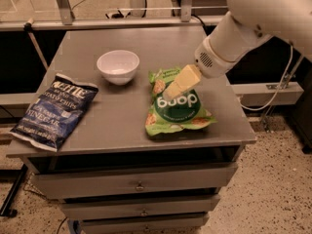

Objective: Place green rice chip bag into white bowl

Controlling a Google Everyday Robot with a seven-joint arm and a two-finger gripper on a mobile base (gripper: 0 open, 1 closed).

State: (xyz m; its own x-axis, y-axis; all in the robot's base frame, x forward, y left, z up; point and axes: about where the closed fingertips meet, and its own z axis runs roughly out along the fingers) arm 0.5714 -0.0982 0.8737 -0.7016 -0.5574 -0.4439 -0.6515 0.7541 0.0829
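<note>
A grey surface (pixel 122 121) with drawers (pixel 139 182) beneath it holds 3 things. The green rice chip bag (pixel 181 112) lies flat at the right of centre, its dark green "dang" circle facing up and reading upside down from this camera. The white bowl (pixel 117 75) sits just beside the bag's upper left corner, apart from it, and looks empty. A dark blue chip bag (pixel 53 111) lies well apart at the left edge.

The robot's white arm reaches in from the upper right. Its cream-coloured claw (pixel 168 92) slants down over the upper half of the green bag, at or just above the film. It shows as 1 pale wedge, so whether it is spread or pressed together cannot be told.

The green bag looks light, puffy and crinkly, so it will likely dent and slide under pressure. A pinch on a raised fold or on the sealed top edge seems the safest hold, without crushing the chips. The bowl is smaller than the bag, so the bag will probably rest across the rim.
</note>
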